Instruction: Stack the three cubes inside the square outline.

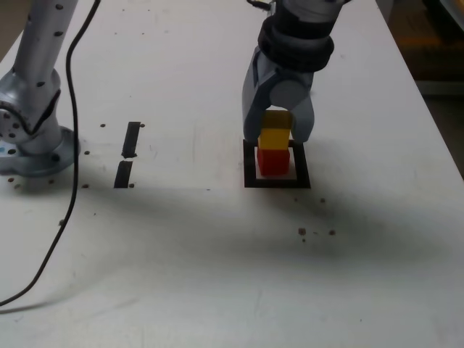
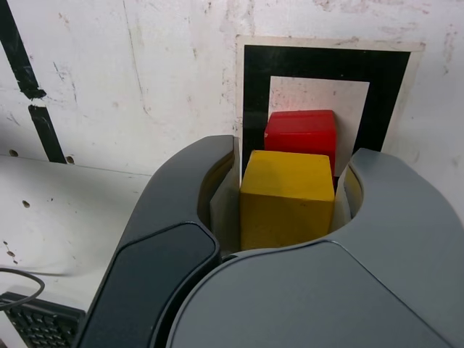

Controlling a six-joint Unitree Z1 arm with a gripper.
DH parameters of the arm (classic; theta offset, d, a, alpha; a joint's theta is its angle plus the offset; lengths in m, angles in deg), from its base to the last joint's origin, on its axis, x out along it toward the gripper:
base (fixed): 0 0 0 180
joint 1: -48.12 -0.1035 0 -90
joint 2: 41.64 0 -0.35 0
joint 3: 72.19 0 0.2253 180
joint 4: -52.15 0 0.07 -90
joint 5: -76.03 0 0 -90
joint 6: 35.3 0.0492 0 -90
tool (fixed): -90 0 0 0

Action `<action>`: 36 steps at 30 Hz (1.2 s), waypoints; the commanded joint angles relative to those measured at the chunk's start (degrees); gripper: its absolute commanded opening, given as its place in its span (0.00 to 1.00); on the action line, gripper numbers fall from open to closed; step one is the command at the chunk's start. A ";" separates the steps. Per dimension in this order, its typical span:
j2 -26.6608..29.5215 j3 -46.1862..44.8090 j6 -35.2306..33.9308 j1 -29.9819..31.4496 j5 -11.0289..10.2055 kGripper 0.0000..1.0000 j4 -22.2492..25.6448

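The gripper [image 1: 276, 138] was clamped on the yellow cube [image 1: 275, 137], holding it directly over the red cube [image 1: 273, 160], apparently to seat it squarely as a second tier. The red cube sat on the white centre of the square outline [image 1: 250, 174], so the stack would stay within the border. Two cubes showed, one yellow and one red; no green one was visible. Two short black strips [image 1: 131, 138] lay nearly end to end, toward the exterior view's left.

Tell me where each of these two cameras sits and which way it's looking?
Exterior view: off the arm, above the white table, looking down across it; shows the arm's base and the gripper shut on the yellow cube.
Wrist view: on the wrist, looking down past the fingers.
Shared: yellow cube, red cube, square outline, two black strips.
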 commanded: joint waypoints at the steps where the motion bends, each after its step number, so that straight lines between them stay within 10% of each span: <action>1: -0.07 -0.46 0.04 -0.31 -0.10 0.23 -0.23; 13: -0.26 -1.89 0.86 -0.91 0.37 0.46 -2.62; 26: 0.38 -2.59 1.93 -1.82 2.03 0.93 -3.53; 36: 6.45 0.79 1.95 -3.00 -2.61 1.00 0.24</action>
